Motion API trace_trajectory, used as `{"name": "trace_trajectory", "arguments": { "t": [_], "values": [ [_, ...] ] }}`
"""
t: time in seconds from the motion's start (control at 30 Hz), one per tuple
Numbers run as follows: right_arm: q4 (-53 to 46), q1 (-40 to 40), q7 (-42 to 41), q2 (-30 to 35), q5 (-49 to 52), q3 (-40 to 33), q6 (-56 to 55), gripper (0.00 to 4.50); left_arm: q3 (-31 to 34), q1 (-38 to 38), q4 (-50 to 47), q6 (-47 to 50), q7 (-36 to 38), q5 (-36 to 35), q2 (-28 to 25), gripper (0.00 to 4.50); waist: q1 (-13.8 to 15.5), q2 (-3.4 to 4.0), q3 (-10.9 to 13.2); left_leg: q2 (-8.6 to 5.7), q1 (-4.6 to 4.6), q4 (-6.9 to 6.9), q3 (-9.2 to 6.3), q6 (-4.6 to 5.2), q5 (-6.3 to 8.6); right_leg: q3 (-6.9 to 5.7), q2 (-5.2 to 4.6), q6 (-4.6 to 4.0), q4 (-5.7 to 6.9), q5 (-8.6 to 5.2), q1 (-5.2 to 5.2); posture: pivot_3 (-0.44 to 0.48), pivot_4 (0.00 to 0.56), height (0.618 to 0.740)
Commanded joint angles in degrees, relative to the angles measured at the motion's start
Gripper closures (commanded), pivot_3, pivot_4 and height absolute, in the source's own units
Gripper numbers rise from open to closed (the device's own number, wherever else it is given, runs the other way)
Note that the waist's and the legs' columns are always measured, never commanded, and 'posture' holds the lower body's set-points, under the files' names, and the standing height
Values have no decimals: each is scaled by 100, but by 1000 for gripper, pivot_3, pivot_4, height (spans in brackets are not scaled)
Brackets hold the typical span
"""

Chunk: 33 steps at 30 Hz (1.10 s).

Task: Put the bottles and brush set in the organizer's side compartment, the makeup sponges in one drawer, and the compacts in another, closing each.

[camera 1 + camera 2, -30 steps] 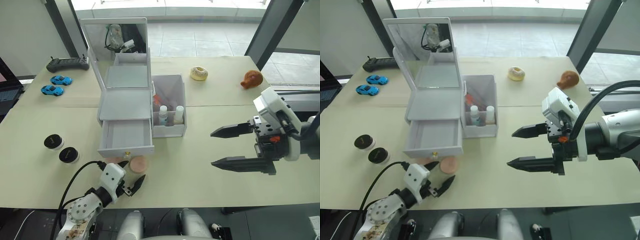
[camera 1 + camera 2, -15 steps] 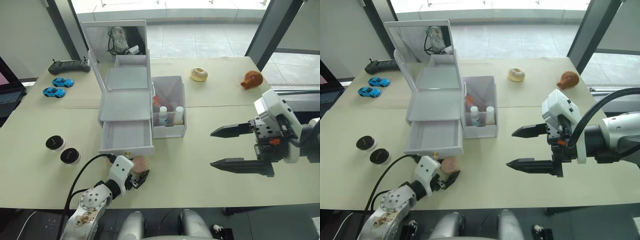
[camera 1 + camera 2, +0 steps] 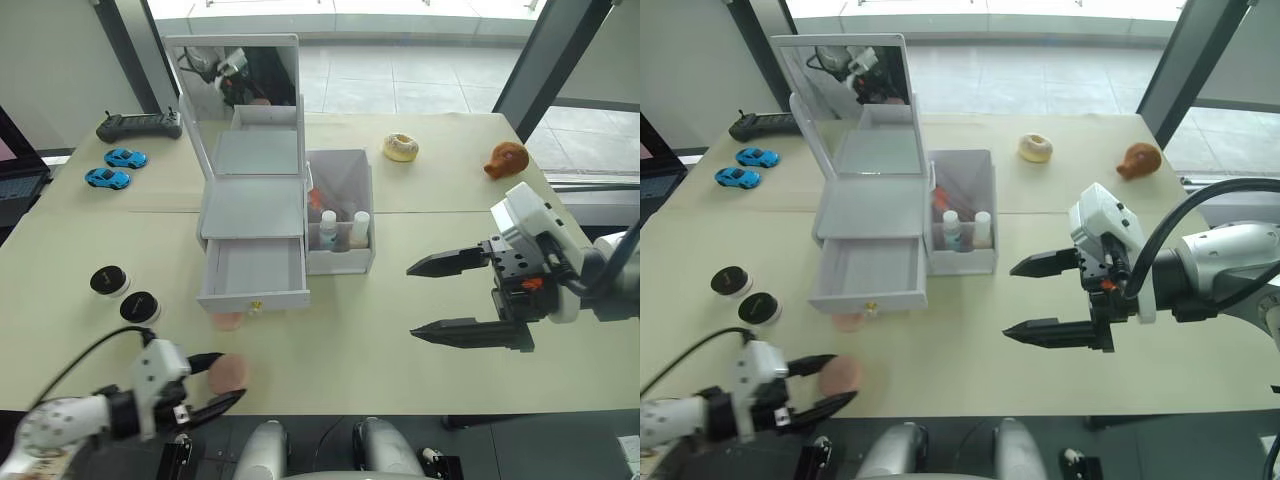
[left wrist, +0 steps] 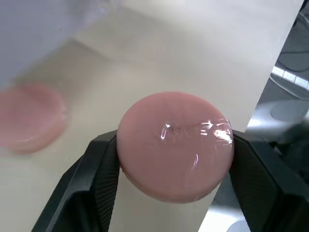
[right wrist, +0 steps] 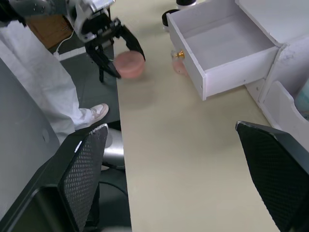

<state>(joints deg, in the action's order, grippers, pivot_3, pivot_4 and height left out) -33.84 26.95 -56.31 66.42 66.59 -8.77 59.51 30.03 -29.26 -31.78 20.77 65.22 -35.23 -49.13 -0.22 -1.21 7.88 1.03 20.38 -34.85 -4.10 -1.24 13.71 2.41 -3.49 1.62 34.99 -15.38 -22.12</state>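
Note:
My left gripper (image 3: 232, 376) is shut on a round pink makeup sponge (image 4: 176, 145), held just above the table near its front edge, in front of the drawer. The other sponge (image 3: 228, 320) lies on the table against the front of the open lower drawer (image 3: 255, 268) of the white organizer (image 3: 252, 205), whose mirror lid stands up. In the side compartment (image 3: 344, 252) stand two white-capped bottles (image 3: 328, 230) with the brush set (image 3: 322, 200) behind them. Two black compacts (image 3: 108, 280) (image 3: 140, 306) sit to the left. My right gripper (image 3: 412, 302) hovers open at the right, holding nothing.
At the back of the table are a doughnut toy (image 3: 401, 148), a brown toy (image 3: 504, 160), a black controller (image 3: 138, 126) and two blue toy cars (image 3: 115, 168). Bare table lies between the organizer and my right gripper.
My left gripper closed on the sponge in front of the drawer and drew it back and left toward the table's front edge. The right gripper drifted slightly left.

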Motion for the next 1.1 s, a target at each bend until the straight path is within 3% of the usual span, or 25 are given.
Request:
{"name": "trace_trajectory", "arguments": {
  "t": [0.03,0.1,0.23,0.33,0.43,0.57,1.1],
  "values": [
    [14,118,-78,-83,-155,44,-188,0,702,785,282,744,194,-1144,-600,1450,-2,-4,0,1,3,1,0,0,0,0,1,1,-3,0,-1,0,150,740],
    [17,153,-64,-156,-206,83,-209,0,784,1255,450,1123,61,-1498,-841,1450,-16,-8,2,1,4,0,0,1,0,-1,4,4,1,1,-1,0,150,740],
    [-81,26,-27,-169,-223,-62,-203,0,-89,3243,845,2084,-754,-2114,-1394,1450,-48,-19,4,0,5,1,-3,2,-1,0,8,48,5,27,7,0,150,740],
    [-164,-82,104,-206,-216,-160,-201,0,-1076,3973,787,2193,-764,-1586,-1587,1450,-105,-11,3,-4,-4,1,0,2,-1,9,10,49,6,28,36,0,150,740],
    [-214,-132,331,-289,-37,-294,-149,0,-1765,4484,1002,2139,-940,-1127,-1427,1450,-145,-4,7,-3,-9,8,3,2,-1,15,14,48,10,29,36,0,150,740],
    [-309,-265,573,-300,63,-438,-111,0,-2173,4643,1160,2008,-1028,-681,-1196,1450,-149,-5,7,4,-9,9,2,2,-1,17,25,44,13,31,32,0,150,740],
    [-267,-158,917,-426,145,-353,-172,0,-2140,4527,1466,1855,-1049,51,-922,1450,-80,-14,10,2,-7,5,1,2,-2,17,18,44,11,31,34,0,150,740]
  ]
}}
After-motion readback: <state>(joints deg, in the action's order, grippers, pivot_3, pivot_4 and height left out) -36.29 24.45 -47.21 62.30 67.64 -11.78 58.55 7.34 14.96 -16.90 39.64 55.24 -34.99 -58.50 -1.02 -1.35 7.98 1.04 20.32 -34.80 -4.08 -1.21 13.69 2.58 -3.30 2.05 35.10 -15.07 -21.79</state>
